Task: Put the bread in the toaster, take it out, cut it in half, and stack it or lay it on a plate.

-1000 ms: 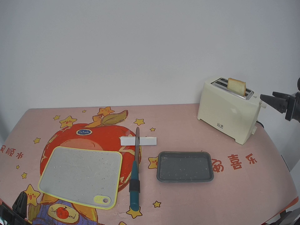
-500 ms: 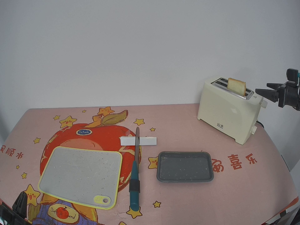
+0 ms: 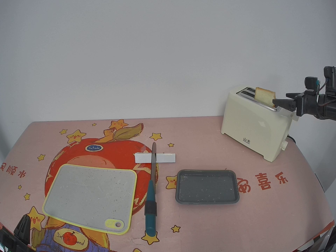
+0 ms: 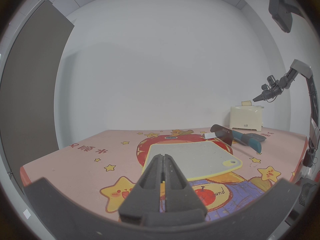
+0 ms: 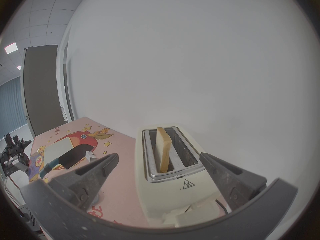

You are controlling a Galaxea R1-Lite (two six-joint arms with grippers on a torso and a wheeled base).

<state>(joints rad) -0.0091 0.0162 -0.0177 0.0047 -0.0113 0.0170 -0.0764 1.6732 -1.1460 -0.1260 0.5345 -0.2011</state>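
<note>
A slice of bread [image 3: 265, 96] stands upright in the near slot of a cream toaster [image 3: 257, 123] at the table's back right, its top half sticking out. My right gripper [image 3: 280, 99] hovers just above the toaster's right end, open and pointing at the bread. In the right wrist view the bread [image 5: 163, 152] stands between and beyond the spread fingers [image 5: 96, 175], untouched. My left gripper [image 4: 163, 157] is shut and empty, low over the table's front left corner. A grey plate [image 3: 207, 201] lies at centre right.
A grey cutting board with a yellow rim [image 3: 91, 196] lies at front left. A teal-handled knife [image 3: 151, 193] lies between board and plate, its blade propped on a white rest [image 3: 164, 157]. The wall is close behind the toaster.
My right gripper has sunk a little and moved left, from beside the toaster's right end to just above it, near the bread. Nothing else has moved.
</note>
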